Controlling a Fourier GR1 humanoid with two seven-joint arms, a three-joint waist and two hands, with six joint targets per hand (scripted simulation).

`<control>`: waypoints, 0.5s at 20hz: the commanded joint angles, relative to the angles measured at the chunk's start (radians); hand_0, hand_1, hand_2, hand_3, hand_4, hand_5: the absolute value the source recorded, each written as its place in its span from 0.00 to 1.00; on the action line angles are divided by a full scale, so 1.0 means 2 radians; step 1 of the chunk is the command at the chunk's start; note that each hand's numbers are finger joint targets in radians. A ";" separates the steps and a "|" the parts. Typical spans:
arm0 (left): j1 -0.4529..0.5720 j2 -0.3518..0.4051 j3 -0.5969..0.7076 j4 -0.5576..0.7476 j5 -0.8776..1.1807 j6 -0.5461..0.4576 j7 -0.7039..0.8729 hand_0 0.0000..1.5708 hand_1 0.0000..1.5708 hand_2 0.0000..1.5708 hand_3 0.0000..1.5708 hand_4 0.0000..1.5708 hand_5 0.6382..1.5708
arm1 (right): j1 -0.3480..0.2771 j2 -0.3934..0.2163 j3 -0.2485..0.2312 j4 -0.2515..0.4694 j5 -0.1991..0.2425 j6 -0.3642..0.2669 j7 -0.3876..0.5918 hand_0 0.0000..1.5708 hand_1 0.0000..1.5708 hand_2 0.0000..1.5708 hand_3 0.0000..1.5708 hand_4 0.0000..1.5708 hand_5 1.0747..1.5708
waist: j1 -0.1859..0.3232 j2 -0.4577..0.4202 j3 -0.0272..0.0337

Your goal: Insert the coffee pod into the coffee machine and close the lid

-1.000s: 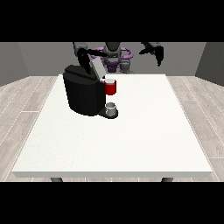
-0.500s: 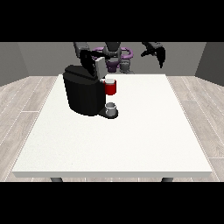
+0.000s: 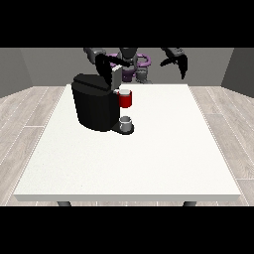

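The black coffee machine (image 3: 94,106) stands on the left half of the white table (image 3: 163,149). Its red pod holder (image 3: 126,100) juts out at the front, with a pale pod top (image 3: 124,92) showing in it. The grey lid (image 3: 116,77) is tilted up above the holder. The hand at the view's left (image 3: 103,66) is right behind the lid, over the machine's top. The hand at the view's right (image 3: 179,59) hangs raised above the table's far right edge with fingers relaxed and pointing down, holding nothing.
A small grey cup (image 3: 126,124) sits on the machine's drip tray under the holder. The robot's torso (image 3: 131,62) is behind the far table edge. Wooden floor surrounds the table.
The arm at the view's left has shifted slightly toward the lid over the machine. The hand at the view's right has barely moved.
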 commanded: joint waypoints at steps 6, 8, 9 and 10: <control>-0.020 -0.004 -0.020 0.003 -0.014 0.000 -0.005 0.00 0.00 0.00 0.00 0.21 1.00 | -0.060 0.009 0.043 -0.040 0.044 -0.016 0.004 0.00 0.00 0.00 0.00 0.05 1.00 | 0.051 0.017 -0.0051; -0.030 0.000 -0.015 0.007 -0.012 -0.002 -0.014 0.00 0.00 0.00 0.00 0.21 1.00 | -0.061 0.011 0.050 -0.054 0.054 -0.022 0.003 0.00 0.00 0.00 0.00 0.14 1.00 | 0.062 0.033 -0.0051; -0.043 -0.011 -0.030 0.002 -0.011 -0.006 0.002 0.00 0.00 0.00 0.00 0.21 1.00 | -0.076 0.003 0.052 -0.052 0.060 -0.021 0.022 0.00 0.00 0.00 0.00 0.19 1.00 | 0.072 0.032 -0.0050; -0.044 -0.018 -0.029 0.002 -0.016 0.006 -0.008 0.00 0.00 0.00 0.00 0.23 1.00 | -0.078 -0.005 0.044 -0.057 0.053 -0.014 0.024 0.00 0.00 0.00 0.00 0.17 1.00 | 0.069 0.040 -0.0049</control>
